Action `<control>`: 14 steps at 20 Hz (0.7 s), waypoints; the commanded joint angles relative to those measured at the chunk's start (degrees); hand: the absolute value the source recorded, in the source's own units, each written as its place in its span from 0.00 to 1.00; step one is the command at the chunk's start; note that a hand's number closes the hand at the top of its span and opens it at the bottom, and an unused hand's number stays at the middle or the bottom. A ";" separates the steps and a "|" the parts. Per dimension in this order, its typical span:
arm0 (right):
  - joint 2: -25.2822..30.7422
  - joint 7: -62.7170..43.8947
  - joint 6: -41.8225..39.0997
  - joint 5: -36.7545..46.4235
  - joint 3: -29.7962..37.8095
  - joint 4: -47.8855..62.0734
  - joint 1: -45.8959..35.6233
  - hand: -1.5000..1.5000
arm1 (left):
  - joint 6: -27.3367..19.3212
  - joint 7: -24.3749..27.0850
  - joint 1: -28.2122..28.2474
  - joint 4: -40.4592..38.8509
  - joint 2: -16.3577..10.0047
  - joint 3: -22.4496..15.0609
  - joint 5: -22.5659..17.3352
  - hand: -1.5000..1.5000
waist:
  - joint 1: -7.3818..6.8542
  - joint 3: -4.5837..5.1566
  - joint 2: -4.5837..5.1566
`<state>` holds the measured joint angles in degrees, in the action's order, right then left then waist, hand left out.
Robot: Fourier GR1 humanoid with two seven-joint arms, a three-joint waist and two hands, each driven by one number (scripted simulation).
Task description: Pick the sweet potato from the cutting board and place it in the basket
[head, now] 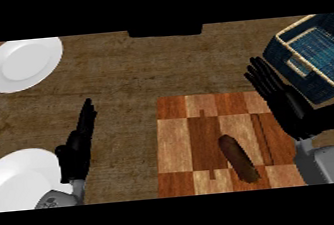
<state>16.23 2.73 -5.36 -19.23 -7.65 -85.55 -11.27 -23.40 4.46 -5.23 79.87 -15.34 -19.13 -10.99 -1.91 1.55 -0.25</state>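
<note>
Tabletop (pixel 123 78): brown wood grain.
Cutting board (pixel 176 134): checkered, bearing the sweet potato (pixel 238 157).
Basket (pixel 284 60): far right corner.
Left hand (pixel 75 150): fingers straight.
Right hand (pixel 288 106): fingers spread.

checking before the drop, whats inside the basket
Nothing shows inside the basket: only its blue mesh floor. Its right part runs off the view, so that corner cannot be checked.

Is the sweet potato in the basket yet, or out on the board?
Out. The sweet potato lies on the cutting board, apart from the basket at the upper right.
</note>
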 commanded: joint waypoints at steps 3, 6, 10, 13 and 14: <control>9.35 -2.67 6.35 16.27 -2.03 -5.44 -4.10 1.00 | 0.52 -1.60 -0.57 2.33 -4.89 4.78 -0.84 0.50 | 1.55 -1.36 -0.46; 20.61 -4.29 7.07 27.33 -1.13 -8.26 -7.91 1.00 | 0.52 -4.36 -4.14 1.84 -9.19 8.61 -1.04 0.50 | 2.77 -1.07 -1.20; 8.70 4.57 16.08 40.30 -14.50 -14.79 -3.76 0.00 | 4.24 -7.57 -4.65 2.65 -10.31 9.67 -4.31 0.50 | 2.06 -1.50 -0.29; 6.30 -4.47 26.56 52.38 -15.23 -15.01 -4.50 0.00 | 3.38 -7.60 -4.28 1.78 -10.47 9.65 -3.40 0.50 | 2.67 -1.34 -0.70; 5.98 -4.75 29.40 56.93 -15.80 -13.28 -3.56 0.00 | 2.69 -8.18 -5.63 1.65 -9.21 9.26 -3.39 0.50 | 3.21 -1.37 -0.48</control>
<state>23.84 1.81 13.94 23.47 -21.08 -98.89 -15.51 -20.54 -2.23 -9.70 81.30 -24.27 -10.44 -14.11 0.57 0.22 -0.70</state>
